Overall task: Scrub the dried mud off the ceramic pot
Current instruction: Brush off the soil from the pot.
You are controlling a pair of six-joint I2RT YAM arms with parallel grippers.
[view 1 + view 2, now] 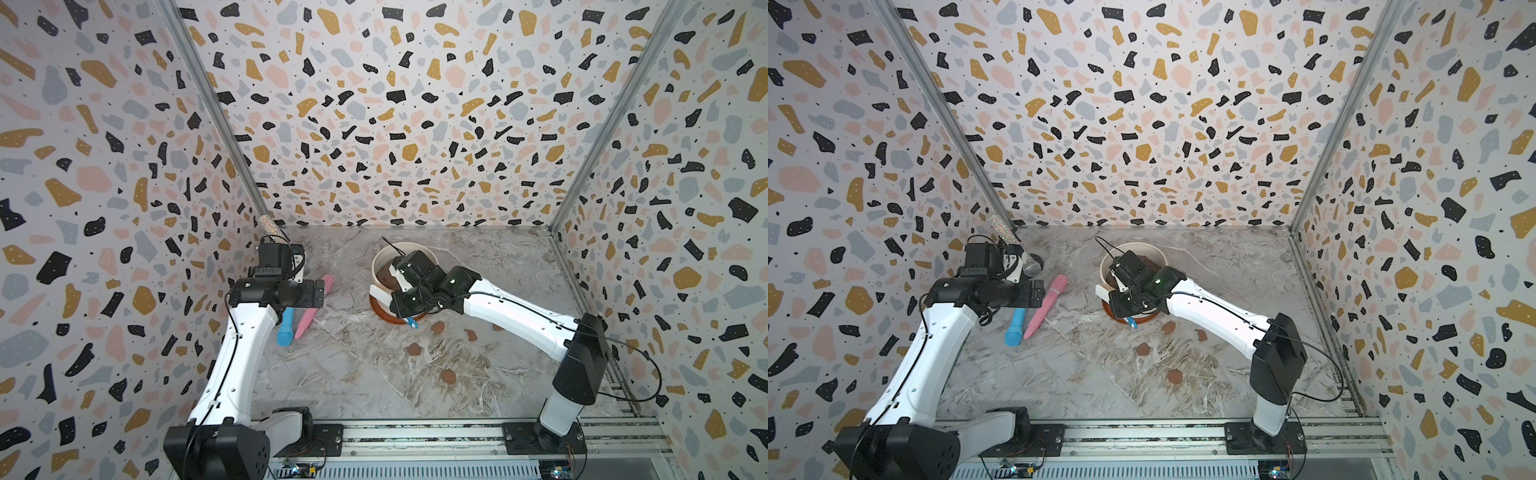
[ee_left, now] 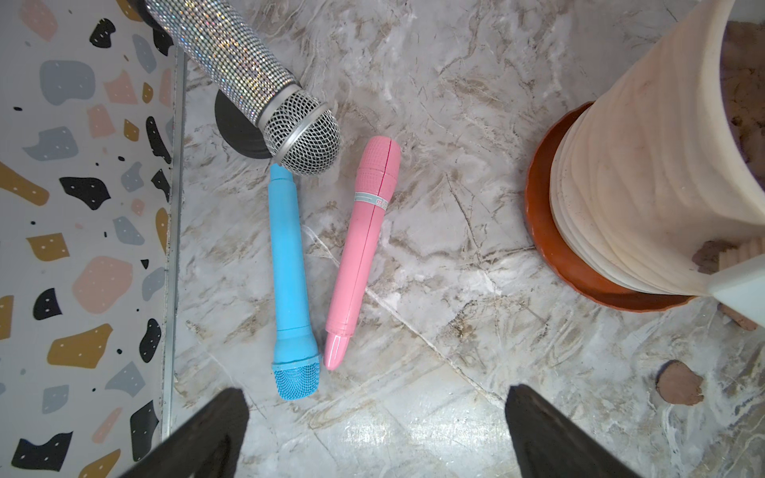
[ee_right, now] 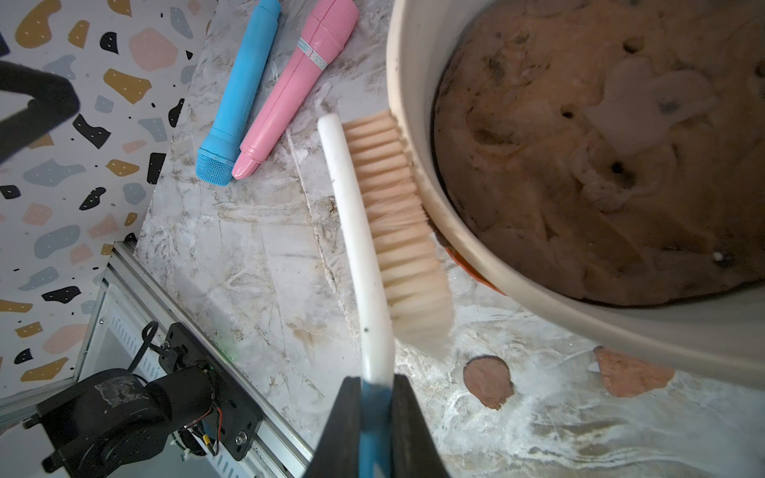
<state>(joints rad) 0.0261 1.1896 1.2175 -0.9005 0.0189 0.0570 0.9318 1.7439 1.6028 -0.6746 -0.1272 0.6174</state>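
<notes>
The cream ribbed ceramic pot (image 1: pixel 398 246) (image 2: pixel 641 165) stands on a terracotta saucer (image 2: pixel 550 248) at the back middle of the table. My right gripper (image 3: pixel 376 380) is shut on the blue end of a white-handled brush (image 3: pixel 360 231). The brush's tan bristles (image 3: pixel 397 207) lie against the pot's outer wall (image 3: pixel 414 124), just under the rim. One blotch of dried mud (image 2: pixel 710 254) sits low on the pot, beside the brush head. Other blotches (image 1: pixel 414 349) (image 3: pixel 488 380) lie on the table in front. My left gripper (image 2: pixel 376 391) hangs open and empty above the table, left of the pot.
Three microphones lie at the left: a silver glitter one (image 2: pixel 248 70) leaning at the wall, a blue one (image 2: pixel 289 269) and a pink one (image 2: pixel 364 248). Brown soil (image 3: pixel 579 165) fills the pot. Patterned walls close in three sides. A metal rail (image 1: pixel 415 432) runs along the front.
</notes>
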